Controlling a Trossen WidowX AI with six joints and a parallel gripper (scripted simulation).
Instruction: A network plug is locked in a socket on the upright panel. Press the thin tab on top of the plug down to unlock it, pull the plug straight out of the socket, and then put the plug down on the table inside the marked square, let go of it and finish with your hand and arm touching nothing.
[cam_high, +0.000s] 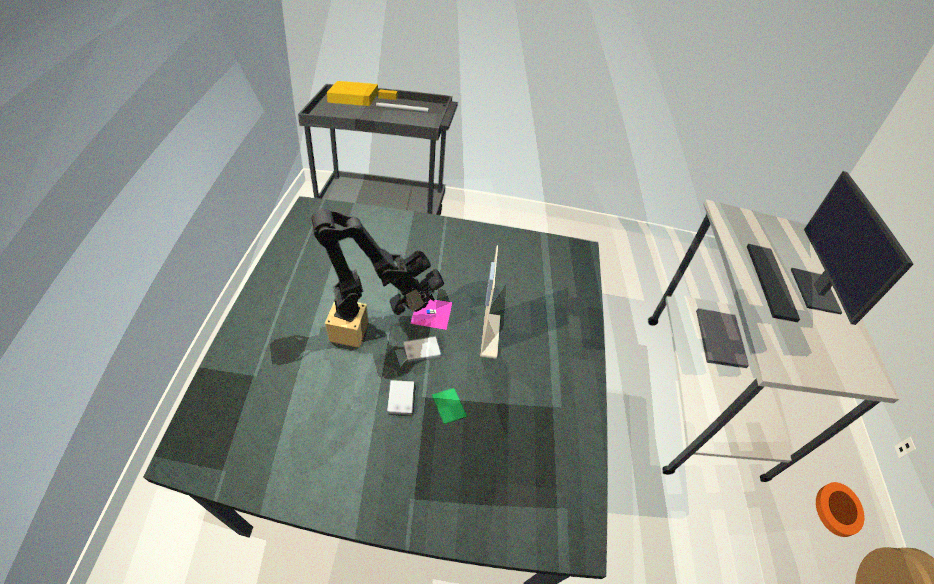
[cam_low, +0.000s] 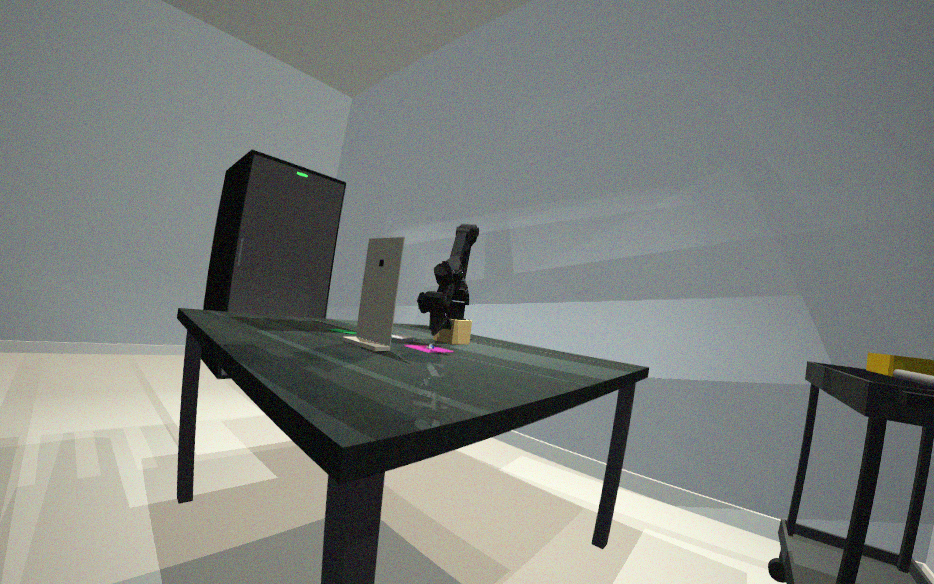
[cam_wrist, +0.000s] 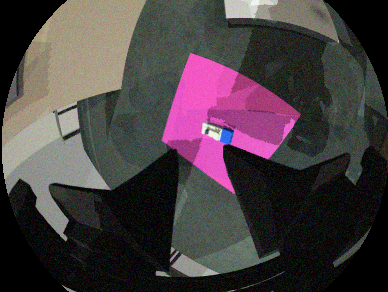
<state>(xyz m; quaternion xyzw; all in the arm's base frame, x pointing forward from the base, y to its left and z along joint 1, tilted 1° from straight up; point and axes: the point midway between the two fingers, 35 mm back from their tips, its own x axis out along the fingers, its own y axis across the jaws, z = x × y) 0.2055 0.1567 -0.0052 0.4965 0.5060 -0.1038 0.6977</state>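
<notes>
The small plug (cam_high: 431, 311) (cam_wrist: 218, 133), white with a blue end, lies flat on the magenta marked square (cam_high: 441, 319) (cam_low: 427, 349) (cam_wrist: 199, 88), out of the socket (cam_low: 380, 261). The upright beige panel (cam_high: 490, 323) (cam_low: 380, 289) stands to the right of the square. My gripper (cam_high: 411, 301) (cam_low: 432, 325) (cam_wrist: 199, 153) hangs just above the square's near edge, tilted down. Its fingers stand apart and the plug lies past their tips, not between them. In the wrist view the fingers touch nothing.
The arm stands on a wooden base block (cam_high: 346, 325). Two white boxes (cam_high: 422, 348) (cam_high: 400, 397) and a green patch (cam_high: 449, 404) lie in front of the square. A black cabinet (cam_low: 275, 241) stands behind the table. A cart (cam_high: 377, 117) and a desk (cam_high: 792, 309) stand off the table.
</notes>
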